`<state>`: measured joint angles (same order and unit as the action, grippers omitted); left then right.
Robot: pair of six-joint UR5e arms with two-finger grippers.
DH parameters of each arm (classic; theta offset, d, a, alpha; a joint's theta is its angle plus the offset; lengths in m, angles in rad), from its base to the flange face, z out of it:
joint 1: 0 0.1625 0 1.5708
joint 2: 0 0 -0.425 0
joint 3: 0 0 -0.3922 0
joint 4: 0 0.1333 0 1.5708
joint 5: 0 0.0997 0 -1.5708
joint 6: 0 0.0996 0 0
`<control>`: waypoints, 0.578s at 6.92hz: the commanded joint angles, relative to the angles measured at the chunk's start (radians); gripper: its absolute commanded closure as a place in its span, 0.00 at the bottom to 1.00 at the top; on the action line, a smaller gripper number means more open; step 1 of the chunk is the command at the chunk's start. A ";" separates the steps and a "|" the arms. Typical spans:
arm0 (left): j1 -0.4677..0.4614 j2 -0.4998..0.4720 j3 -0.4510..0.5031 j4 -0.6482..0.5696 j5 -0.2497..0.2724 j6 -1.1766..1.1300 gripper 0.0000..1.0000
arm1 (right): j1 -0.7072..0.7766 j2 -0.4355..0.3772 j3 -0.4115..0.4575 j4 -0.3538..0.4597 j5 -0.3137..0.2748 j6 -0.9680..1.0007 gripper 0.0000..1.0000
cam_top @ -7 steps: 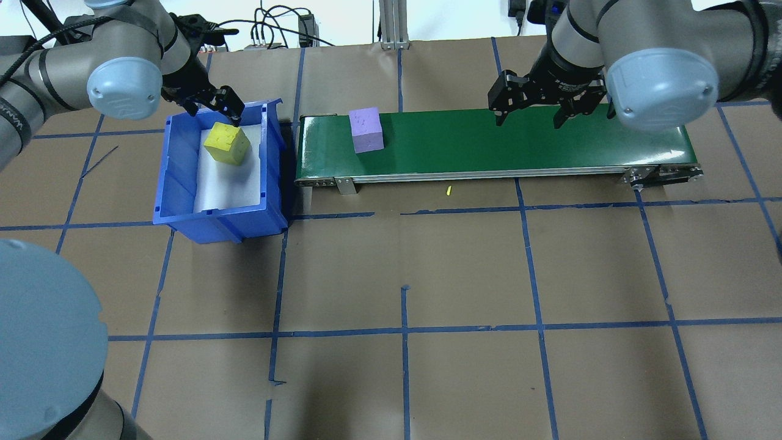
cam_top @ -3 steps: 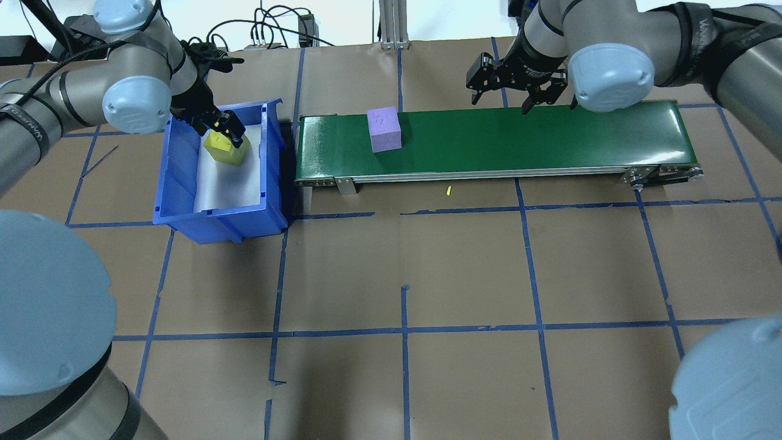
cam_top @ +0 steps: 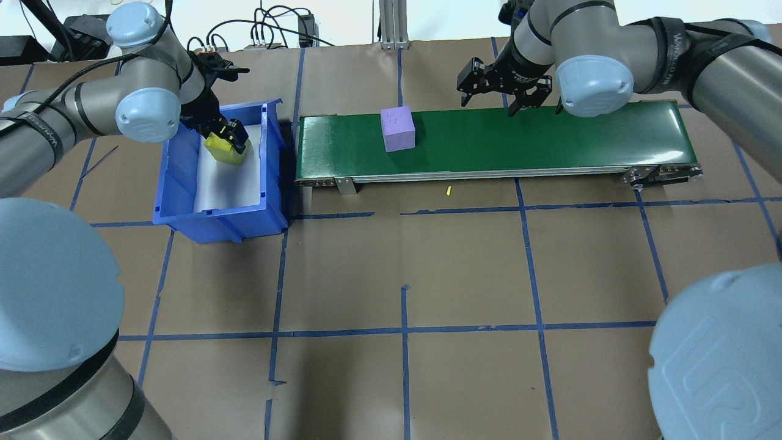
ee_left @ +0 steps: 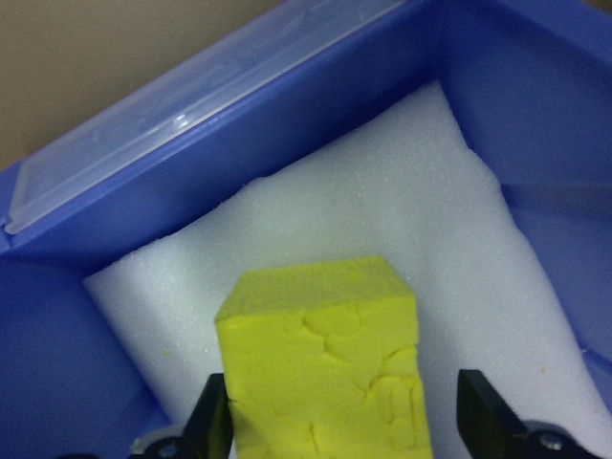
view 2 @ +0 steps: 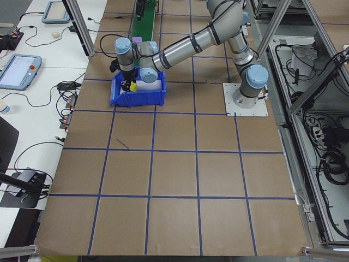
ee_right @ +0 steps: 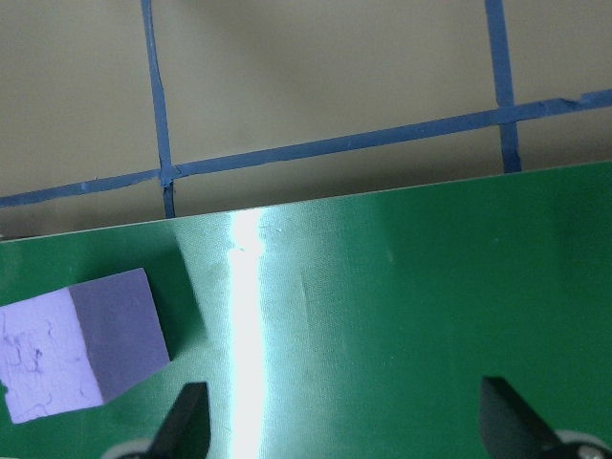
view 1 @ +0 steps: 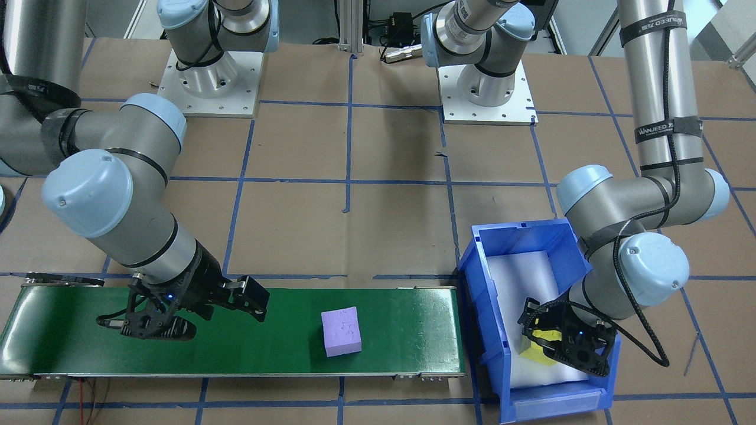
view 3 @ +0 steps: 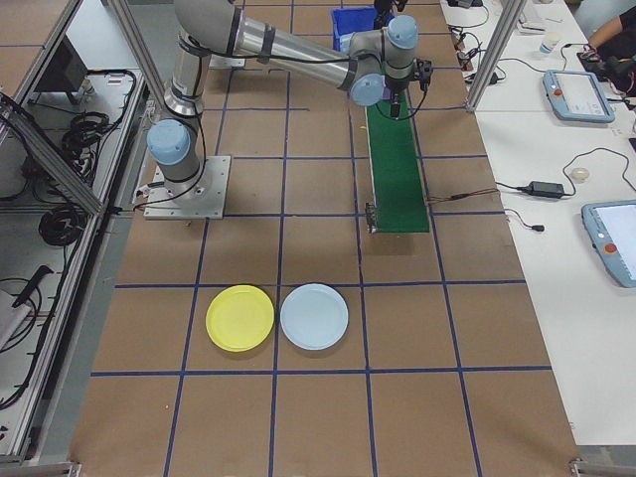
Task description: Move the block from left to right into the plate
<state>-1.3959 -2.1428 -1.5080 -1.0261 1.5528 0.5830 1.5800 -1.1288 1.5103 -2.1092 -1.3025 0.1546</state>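
blue bin (cam_top: 183, 183), green conveyor belt (cam_top: 550, 137), pale blue plate (view 3: 314, 316)

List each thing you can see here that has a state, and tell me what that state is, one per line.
left gripper: open, fingers either side of the yellow block, not clamped.
yellow block: resting on white foam in the blue bin.
right gripper: open, empty, above the belt's far edge.
purple block: upright on the green conveyor belt.
yellow plate: empty.
light blue plate: empty.

yellow block (ee_left: 325, 373): soft, matt foam, cracked between my fingers (ee_left: 483, 416)
bin (cam_top: 183, 211): glossy blue plastic, white foam liner
belt (cam_top: 550, 140): smooth green, sheeny
desk (cam_top: 427, 275): matt brown paper, blue tape
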 commanded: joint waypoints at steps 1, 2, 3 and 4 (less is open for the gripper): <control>-0.002 0.036 0.021 -0.006 0.001 -0.021 0.59 | 0.000 0.007 -0.004 -0.003 0.003 -0.007 0.00; -0.003 0.100 0.014 -0.038 -0.010 -0.061 0.59 | 0.000 0.007 -0.004 -0.003 0.005 -0.009 0.00; -0.009 0.166 0.020 -0.098 -0.011 -0.107 0.59 | 0.000 0.009 -0.002 -0.003 0.003 -0.006 0.00; -0.026 0.232 0.020 -0.177 -0.011 -0.142 0.59 | 0.000 0.009 0.005 -0.003 0.003 -0.006 0.00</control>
<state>-1.4070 -1.9900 -1.4898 -1.1206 1.5434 0.4871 1.5800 -1.1206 1.5091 -2.1123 -1.2989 0.1481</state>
